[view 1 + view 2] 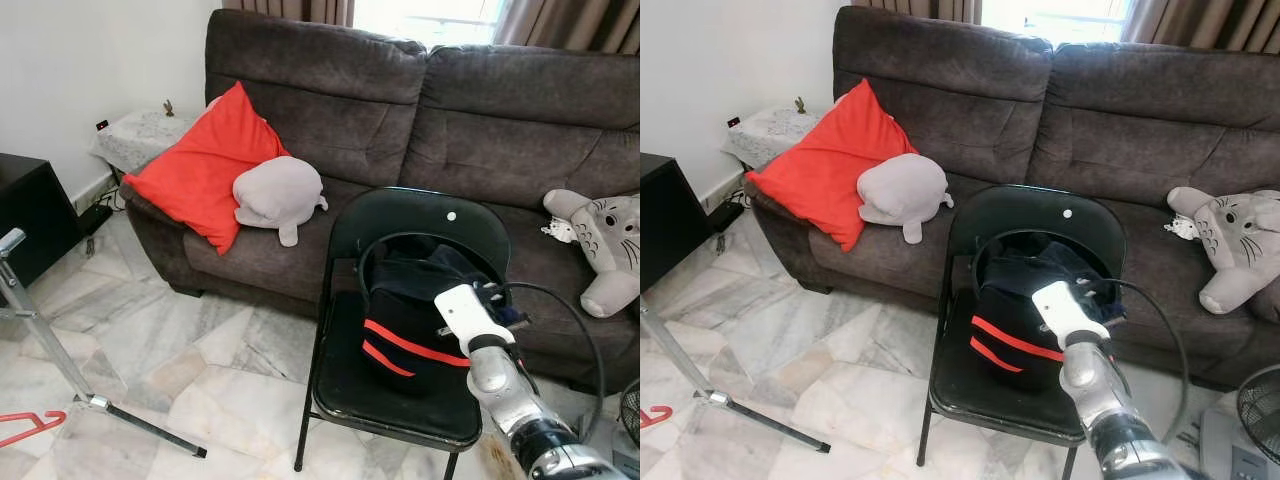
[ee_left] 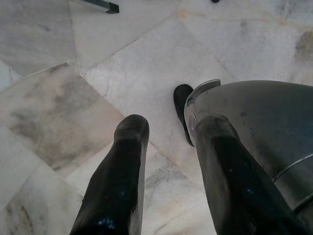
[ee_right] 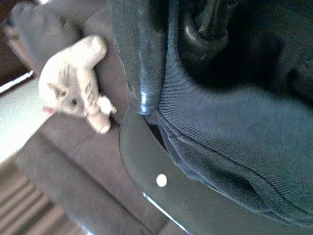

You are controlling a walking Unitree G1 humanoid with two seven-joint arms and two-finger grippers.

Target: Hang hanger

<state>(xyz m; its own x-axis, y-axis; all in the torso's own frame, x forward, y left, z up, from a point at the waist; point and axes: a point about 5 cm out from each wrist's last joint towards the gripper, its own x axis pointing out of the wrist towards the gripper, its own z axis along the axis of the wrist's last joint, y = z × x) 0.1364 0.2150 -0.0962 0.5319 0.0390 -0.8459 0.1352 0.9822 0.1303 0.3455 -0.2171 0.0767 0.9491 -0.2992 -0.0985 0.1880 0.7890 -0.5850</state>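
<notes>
A black bag with red stripes [image 1: 410, 340] stands on the seat of a black folding chair [image 1: 400, 215]. My right arm reaches over it, and the right gripper [image 3: 171, 73] presses into the dark blue knit fabric [image 3: 234, 142] by the chair's back; its fingers [image 3: 139, 54] stand apart, open, with cloth between them. A red hanger [image 1: 28, 427] hangs above the floor at the far left, near a silver rack [image 1: 50, 345]. My left gripper [image 2: 171, 142] hangs open over the marble floor, holding nothing.
A brown sofa [image 1: 480, 110] stands behind the chair, with a red cushion [image 1: 205, 170], a grey plush [image 1: 278, 195] and a cat plush [image 1: 610, 245] on it. A black cabinet [image 1: 25, 210] is at the left. A fan [image 1: 1255, 410] stands at the lower right.
</notes>
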